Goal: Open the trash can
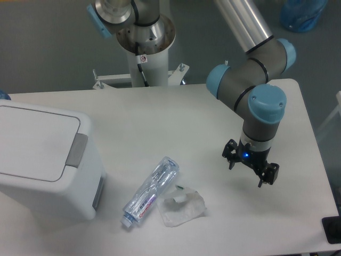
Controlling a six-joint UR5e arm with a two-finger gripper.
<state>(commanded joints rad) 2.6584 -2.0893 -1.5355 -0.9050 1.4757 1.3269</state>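
Observation:
The trash can is a large white boxy bin at the left of the table, its flat lid down. A grey push tab sits on the rim at the lid's right edge. My gripper hangs over the right part of the table, far to the right of the bin and touching nothing. Its two dark fingers are spread apart with nothing between them.
A crushed clear plastic bottle lies on the table between the bin and my gripper. A crumpled clear wrapper lies just right of the bottle. The arm's white base column stands at the table's back edge.

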